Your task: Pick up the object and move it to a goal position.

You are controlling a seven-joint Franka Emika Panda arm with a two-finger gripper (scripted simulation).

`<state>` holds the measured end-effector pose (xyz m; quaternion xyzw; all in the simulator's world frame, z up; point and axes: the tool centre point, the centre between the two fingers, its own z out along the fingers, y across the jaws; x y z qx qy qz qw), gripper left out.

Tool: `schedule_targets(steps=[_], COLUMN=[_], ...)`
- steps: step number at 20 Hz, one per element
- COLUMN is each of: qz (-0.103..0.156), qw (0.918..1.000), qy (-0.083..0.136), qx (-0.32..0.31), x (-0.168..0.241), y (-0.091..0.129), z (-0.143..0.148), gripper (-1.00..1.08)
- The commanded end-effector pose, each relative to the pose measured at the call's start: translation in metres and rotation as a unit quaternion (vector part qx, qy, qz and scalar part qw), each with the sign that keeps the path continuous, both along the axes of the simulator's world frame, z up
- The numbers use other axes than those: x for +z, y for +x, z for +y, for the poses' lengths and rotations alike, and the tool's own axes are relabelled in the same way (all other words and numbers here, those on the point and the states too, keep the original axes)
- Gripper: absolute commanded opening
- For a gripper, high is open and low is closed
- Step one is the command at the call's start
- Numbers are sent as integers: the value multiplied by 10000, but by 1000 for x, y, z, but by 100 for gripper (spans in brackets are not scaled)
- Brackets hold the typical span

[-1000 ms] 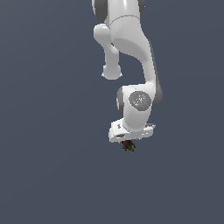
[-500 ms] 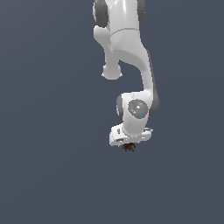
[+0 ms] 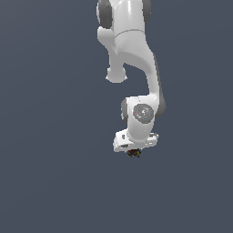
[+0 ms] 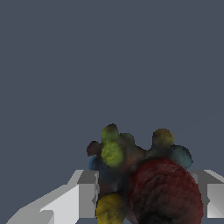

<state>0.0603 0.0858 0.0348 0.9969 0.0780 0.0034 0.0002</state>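
Flat slate-grey ground fills both views, bare of texture, lines or shadows. No brand, label or writing can be read anywhere, on my arm or on what I carry.

Seen from the exterior view, my white arm drops from the top edge, bends at a rounded elbow and ends in a wrist joint with a grey disc on its side. Below that sits my gripper, its white body tilted, lower toward the exterior view's left. The object shows as a tiny dark speck with hints of red and green, tucked tight under the gripper body, far smaller than the hand above it.

From the wrist view, the object looms large: a dark, lumpy cluster of rounded knobs. A big deep-red bulge takes up one side, yellow-green knobs stand on the other, a mustard knob and a teal one sit near the red, and a blue patch shows at the edge beside a finger. My two white fingers flank the lump, one on each side, their inner faces pressed against it. My hand is closed about the object, gripping it between the fingers, jaws parted only by the lump's own width.
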Motion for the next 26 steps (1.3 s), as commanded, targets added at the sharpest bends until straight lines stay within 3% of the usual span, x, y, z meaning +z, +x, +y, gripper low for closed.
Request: schedule_targets(steps=[1,9,20,26], qz=[35,4,31,34], qw=[10000,10000,10000,10000], qy=[-1,2,2,-1], qx=[8,5,8,8], x=[-5,7,40,43], y=[-2,2,16,19], z=[1,-15,-88,-95], gripper=[-100,-100,-100,-100])
